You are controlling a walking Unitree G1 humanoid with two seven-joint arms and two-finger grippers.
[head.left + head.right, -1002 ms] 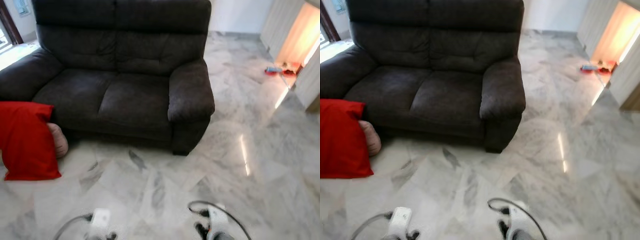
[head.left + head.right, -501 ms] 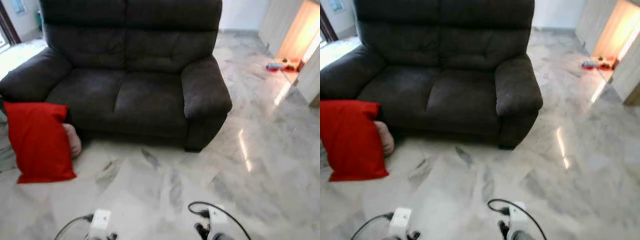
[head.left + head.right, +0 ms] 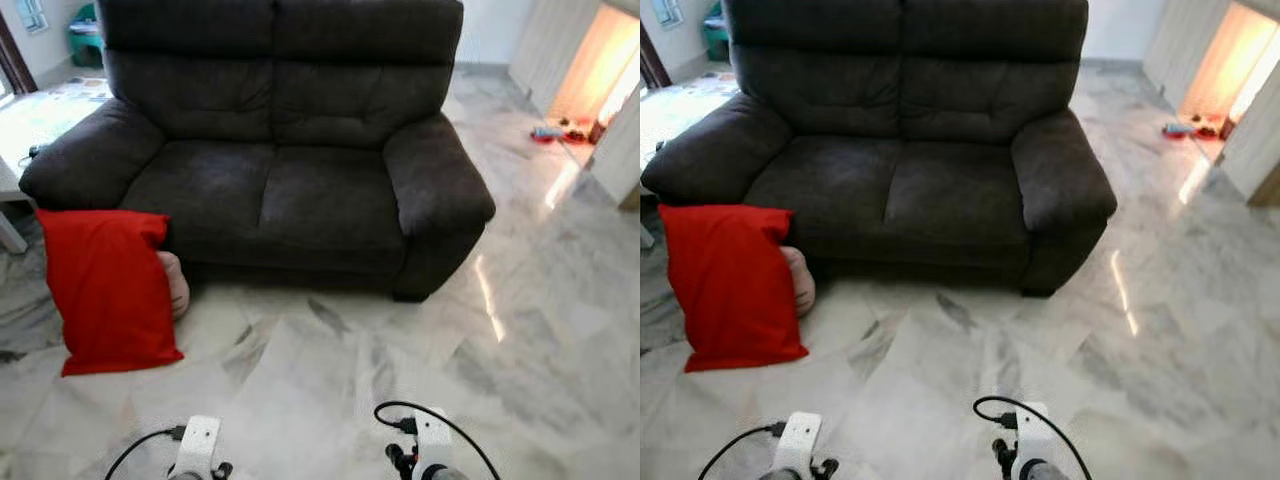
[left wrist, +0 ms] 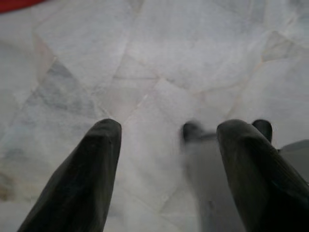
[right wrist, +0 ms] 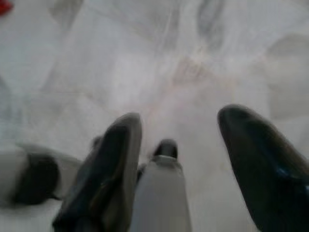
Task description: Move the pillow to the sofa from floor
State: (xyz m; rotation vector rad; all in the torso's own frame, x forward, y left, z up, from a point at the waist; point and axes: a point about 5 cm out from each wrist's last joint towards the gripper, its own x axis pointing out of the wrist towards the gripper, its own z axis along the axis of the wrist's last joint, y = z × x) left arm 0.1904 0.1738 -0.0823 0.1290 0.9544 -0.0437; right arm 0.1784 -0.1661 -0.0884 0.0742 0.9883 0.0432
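A red pillow (image 3: 108, 290) stands on the marble floor, leaning against the front left corner of the dark grey two-seat sofa (image 3: 280, 160). Behind it a small pinkish cushion (image 3: 176, 284) peeks out at the sofa's base. Both arms hang low at the bottom edge of the head views. My left gripper (image 4: 164, 169) is open over bare floor, nothing between its fingers (image 4: 82, 179). My right gripper (image 5: 193, 164) is open too, above the marble, well away from the pillow.
A white table leg (image 3: 10, 230) and a cable lie at the far left beside the sofa arm. A lit doorway (image 3: 600, 70) with small red and blue items (image 3: 550, 135) on the floor is at the far right. Marble floor (image 3: 330, 380) stretches in front of the sofa.
The camera has swung to the left, so the sofa and pillow have shifted right in view and the pillow now shows whole. Both grippers stay low and open.
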